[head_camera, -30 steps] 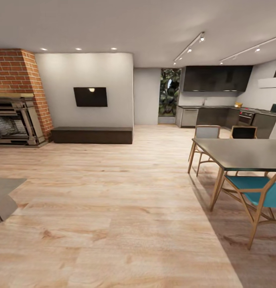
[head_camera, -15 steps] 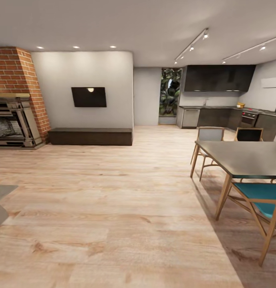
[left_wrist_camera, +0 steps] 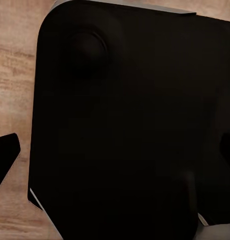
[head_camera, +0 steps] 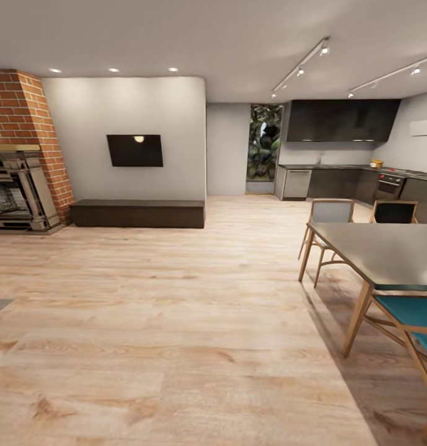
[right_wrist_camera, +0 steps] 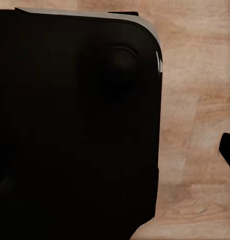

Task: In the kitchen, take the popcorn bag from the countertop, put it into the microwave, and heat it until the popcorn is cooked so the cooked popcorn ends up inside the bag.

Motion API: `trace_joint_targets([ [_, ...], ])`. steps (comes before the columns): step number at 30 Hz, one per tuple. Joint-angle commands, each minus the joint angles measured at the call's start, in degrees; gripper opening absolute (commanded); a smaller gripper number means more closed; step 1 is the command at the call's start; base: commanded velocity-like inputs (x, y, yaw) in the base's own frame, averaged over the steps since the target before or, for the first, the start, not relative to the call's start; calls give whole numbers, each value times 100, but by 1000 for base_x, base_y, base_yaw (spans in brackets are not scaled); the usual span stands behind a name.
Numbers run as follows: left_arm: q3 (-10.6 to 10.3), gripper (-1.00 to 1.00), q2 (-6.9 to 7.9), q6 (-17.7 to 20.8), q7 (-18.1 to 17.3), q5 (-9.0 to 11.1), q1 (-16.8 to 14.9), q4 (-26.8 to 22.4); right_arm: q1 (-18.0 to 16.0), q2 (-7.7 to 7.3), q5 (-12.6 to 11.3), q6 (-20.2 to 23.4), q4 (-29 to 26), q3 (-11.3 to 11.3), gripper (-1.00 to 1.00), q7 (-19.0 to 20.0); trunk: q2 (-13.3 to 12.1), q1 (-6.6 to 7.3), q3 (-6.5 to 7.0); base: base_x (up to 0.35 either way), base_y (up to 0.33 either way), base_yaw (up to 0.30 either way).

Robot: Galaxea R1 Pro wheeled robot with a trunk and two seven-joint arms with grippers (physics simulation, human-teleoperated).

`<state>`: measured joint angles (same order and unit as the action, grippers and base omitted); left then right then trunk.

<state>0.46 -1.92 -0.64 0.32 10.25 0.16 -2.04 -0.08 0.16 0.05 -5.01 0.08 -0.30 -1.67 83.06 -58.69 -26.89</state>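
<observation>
The kitchen lies at the far right of the head view, where the grey countertop [head_camera: 337, 166] runs along dark cabinets. A small yellowish thing [head_camera: 376, 163] sits on it, too small to identify. The popcorn bag and the microwave cannot be made out. In the left wrist view my left gripper [left_wrist_camera: 115, 150] hangs over the robot's dark base, with fingertips [left_wrist_camera: 5, 152] spread to both edges and nothing between them. In the right wrist view my right gripper [right_wrist_camera: 115, 150] also hangs over the base. One dark fingertip [right_wrist_camera: 228, 150] shows far out at the edge.
A grey dining table [head_camera: 387, 251] with wooden chairs, one teal-seated [head_camera: 411, 316], stands close on the right. Wood floor [head_camera: 176, 310] stretches ahead toward the kitchen. A brick fireplace [head_camera: 21, 155], a low dark bench [head_camera: 139, 214] and a wall screen [head_camera: 135, 150] line the left.
The whole head view has shifted: the camera has moved forward and the table and chairs have slid right and down. No thing in the room has moved.
</observation>
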Motion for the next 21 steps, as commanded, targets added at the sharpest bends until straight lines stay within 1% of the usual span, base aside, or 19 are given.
trace_joint_targets([
  [1,-1,100,-1,-7,3,39,2,-7,-1,2,12,-17,1,9,100,-17,2,-4,-4,331,0,0],
  [8,6,100,-1,-7,3,39,2,-7,-1,2,39,-17,1,72,100,-17,2,-4,-4,331,0,0],
  [21,13,100,-1,-7,3,39,2,-7,-1,-23,25,-13,1,77,100,-17,2,-4,-4,331,0,0],
])
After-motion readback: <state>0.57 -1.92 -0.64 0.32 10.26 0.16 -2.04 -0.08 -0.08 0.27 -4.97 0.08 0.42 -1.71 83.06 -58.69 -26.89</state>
